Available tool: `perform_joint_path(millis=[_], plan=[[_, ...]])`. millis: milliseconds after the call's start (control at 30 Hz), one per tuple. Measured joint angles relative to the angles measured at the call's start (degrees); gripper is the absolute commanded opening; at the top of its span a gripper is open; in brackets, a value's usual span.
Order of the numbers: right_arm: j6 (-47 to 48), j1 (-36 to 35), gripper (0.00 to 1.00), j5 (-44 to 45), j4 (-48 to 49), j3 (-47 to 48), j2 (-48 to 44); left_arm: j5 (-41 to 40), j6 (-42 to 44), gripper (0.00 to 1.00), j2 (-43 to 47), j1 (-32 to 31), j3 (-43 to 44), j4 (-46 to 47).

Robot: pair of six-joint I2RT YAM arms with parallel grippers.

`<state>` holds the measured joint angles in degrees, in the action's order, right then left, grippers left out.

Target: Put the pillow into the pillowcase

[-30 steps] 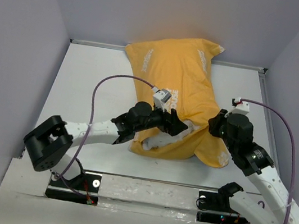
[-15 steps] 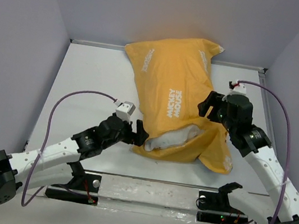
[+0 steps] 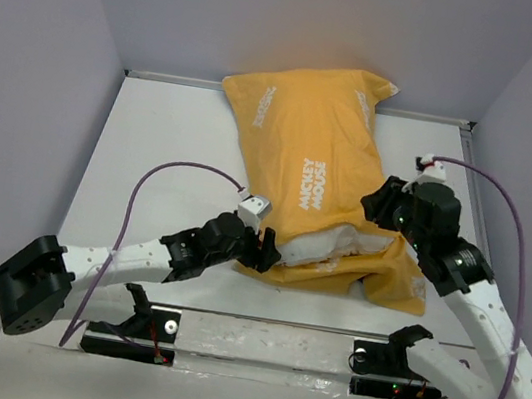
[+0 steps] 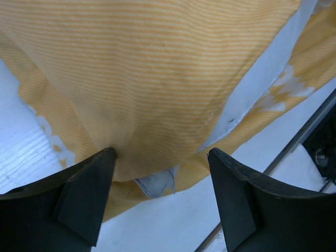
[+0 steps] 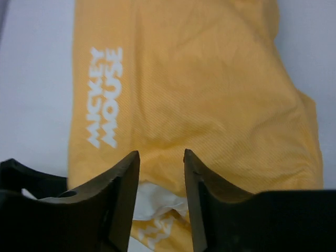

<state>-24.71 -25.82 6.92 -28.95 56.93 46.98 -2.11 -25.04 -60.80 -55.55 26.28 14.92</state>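
Note:
The orange-yellow pillowcase point(image 3: 306, 135) lies along the middle of the table, plump, with white "Mickey Mouse" print on top. The white pillow point(image 3: 335, 241) shows only at the case's near opening. My left gripper point(image 3: 266, 250) is open at the case's near left corner. In the left wrist view point(image 4: 161, 153) its jaws straddle the yellow fabric point(image 4: 157, 68) and a small pale tag point(image 4: 157, 184). My right gripper point(image 3: 377, 202) is open just above the case's right side. In the right wrist view point(image 5: 160, 154), yellow fabric point(image 5: 210, 79) and a bit of white pillow point(image 5: 152, 202) show between the fingers.
The white table point(image 3: 164, 143) is boxed in by grey walls at the back and both sides. A metal rail point(image 3: 265, 336) runs along the near edge by the arm bases. Purple cables loop over both arms.
My left gripper has moved left and nearer, to the case's near left corner. My right gripper has barely moved. The case's near edge now lies flatter and reaches further right.

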Motion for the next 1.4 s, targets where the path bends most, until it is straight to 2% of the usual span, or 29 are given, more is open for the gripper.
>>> perform_joint_path(millis=[33, 67, 100, 167, 300, 400, 533, 600, 633, 667, 700, 733, 800, 967, 1033, 1133, 1167, 1267, 1400], plan=[[-0.7, 0.0, 0.39, 0.0, 0.0, -1.9, 1.6, 0.3, 0.6, 0.48, -1.8, 0.0, 0.2, 1.2], [-0.7, 0.1, 0.33, 0.0, -0.2, -3.1, 3.3, 0.5, 1.2, 0.39, -3.7, 0.0, 0.5, 2.1], [-1.0, 0.2, 0.28, -0.3, -0.2, -4.3, 5.3, 0.6, 1.3, 0.18, -5.2, 0.0, 0.8, 2.8], [-1.2, 0.3, 0.23, -0.5, -0.2, -6.3, 8.9, 1.3, 2.1, 0.00, -7.6, -0.1, 0.9, 4.1], [-1.2, 0.3, 0.18, -3.1, 2.4, -6.1, 14.7, 2.0, 2.2, 0.00, -8.1, -0.9, 0.9, 6.4], [-1.2, 0.5, 0.12, -10.3, 7.6, -1.9, 26.9, 1.4, 1.2, 0.00, -8.1, -2.8, 0.8, 8.1], [-1.3, 0.1, 0.13, -19.7, 10.4, 8.3, 43.6, -4.2, -0.5, 0.00, -8.1, -9.0, 0.7, 9.4], [-0.5, -1.8, 0.19, -23.3, 8.8, 16.9, 51.3, -7.2, -1.9, 0.00, -8.2, -11.9, 0.3, 10.8], [-0.1, -2.8, 0.27, -24.8, 7.8, 20.1, 53.6, -8.7, -2.9, 0.00, -8.5, -12.8, 0.0, 11.8], [0.1, -3.7, 0.39, -26.1, 7.6, 22.8, 55.2, -9.3, -3.5, 0.00, -8.8, -13.2, -0.2, 12.3], [0.5, -4.8, 0.56, -28.1, 7.5, 25.7, 56.6, -10.2, -4.4, 0.00, -9.2, -13.4, -0.4, 13.1], [0.7, -5.7, 0.62, -29.0, 7.6, 27.0, 57.0, -10.6, -4.9, 0.00, -9.5, -13.6, -0.5, 13.3], [1.1, -7.3, 0.70, -29.9, 8.3, 28.1, 56.0, -11.5, -6.1, 0.00, -9.7, -14.1, -0.5, 14.2], [2.5, -8.7, 0.73, -27.9, 8.7, 25.6, 45.7, -11.9, -7.9, 0.00, -9.7, -15.8, -0.5, 18.5], [2.6, -8.8, 0.65, -26.6, 9.7, 21.8, 38.5, -12.0, -8.7, 0.00, -9.7, -16.1, -0.4, 19.6], [2.4, -8.8, 0.23, -23.7, 10.4, 14.4, 26.7, -12.0, -10.0, 0.00, -9.7, -15.6, -0.3, 21.2], [1.9, -8.8, 0.00, -22.3, 11.2, 11.3, 22.5, -12.0, -10.5, 0.00, -9.7, -15.1, -0.3, 21.9], [-0.6, -8.8, 0.00, -19.5, 14.6, 1.8, 15.7, -12.0, -12.0, 0.00, -9.7, -13.8, -0.5, 23.8], [-4.5, -8.8, 0.01, -16.3, 18.6, -10.6, 15.6, -12.6, -15.2, 0.00, -6.2, -12.1, -4.2, 27.1]])
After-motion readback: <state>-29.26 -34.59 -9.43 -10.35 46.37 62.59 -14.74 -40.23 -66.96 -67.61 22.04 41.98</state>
